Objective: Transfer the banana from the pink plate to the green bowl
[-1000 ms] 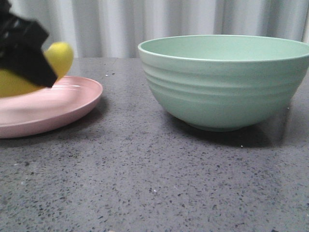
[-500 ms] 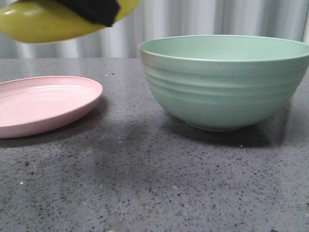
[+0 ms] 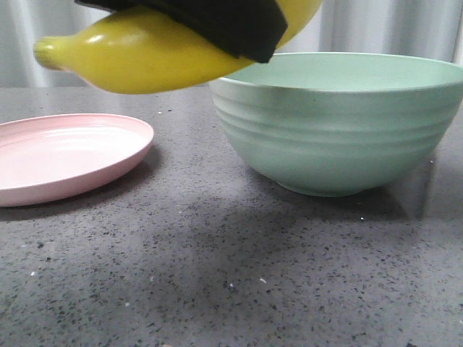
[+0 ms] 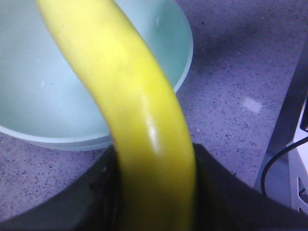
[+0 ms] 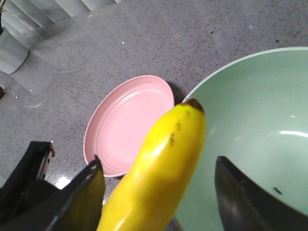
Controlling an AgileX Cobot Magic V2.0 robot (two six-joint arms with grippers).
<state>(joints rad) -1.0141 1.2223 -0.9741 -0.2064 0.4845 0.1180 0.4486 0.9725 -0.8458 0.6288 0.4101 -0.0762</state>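
Note:
The yellow banana [image 3: 145, 58] hangs in the air, its stem end to the left and its other end above the near left rim of the green bowl [image 3: 333, 137]. My left gripper [image 3: 217, 22] is shut on the banana's middle; in the left wrist view [image 4: 154, 159] the black jaws press both sides of the banana [image 4: 139, 120] above the bowl [image 4: 38, 96]. The pink plate [image 3: 65, 155] lies empty on the left. In the right wrist view my right gripper [image 5: 159, 192] is open, and the banana [image 5: 163, 163] shows between its fingers with gaps on both sides, above the plate [image 5: 130, 125] and bowl [image 5: 260, 120].
A dark speckled grey tabletop [image 3: 217, 275] carries the plate and bowl. Pale curtains hang behind. A black object [image 5: 29, 178] shows at one edge of the right wrist view. A table edge with a cable [image 4: 279, 159] shows in the left wrist view.
My left gripper has lifted the banana off the pink plate and carried it up and right, to the green bowl's left rim. The plate is now empty.

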